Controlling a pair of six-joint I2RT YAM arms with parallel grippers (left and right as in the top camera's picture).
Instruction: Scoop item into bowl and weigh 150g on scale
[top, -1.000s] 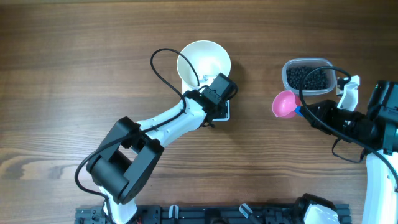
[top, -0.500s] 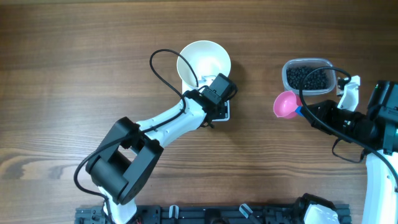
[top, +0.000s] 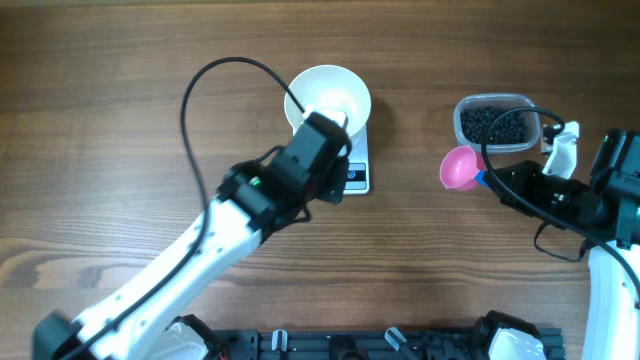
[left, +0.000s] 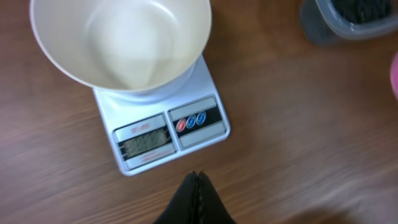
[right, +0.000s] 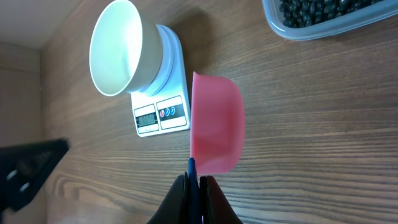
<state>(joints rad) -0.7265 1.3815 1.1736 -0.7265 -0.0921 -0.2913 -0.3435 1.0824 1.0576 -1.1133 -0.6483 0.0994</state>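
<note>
The empty white bowl (top: 328, 98) (left: 121, 40) (right: 118, 56) stands on the back of the white scale (top: 357, 176) (left: 163, 132) (right: 163, 111). My left gripper (top: 335, 186) (left: 196, 178) hovers shut and empty above the table, just in front of the scale's display. The black beads (top: 494, 124) (right: 323, 9) fill a clear tub (left: 348, 22) at the right. My right gripper (top: 488, 180) (right: 196, 179) is shut on the blue handle of a pink scoop (top: 460, 168) (right: 216, 124), held on its side over the table, between scale and tub. I see no beads in the scoop.
A black cable (top: 205, 100) loops from the left arm over the table left of the bowl. The right arm's body (top: 600, 200) fills the right edge, with its cable (top: 530, 112) arching over the tub. A black rail (top: 350, 345) runs along the front edge.
The left arm has lifted from the scale's front, leaving the display and buttons in view of the wrist cameras. Its gripper stays shut. The right arm and scoop have not moved.
</note>
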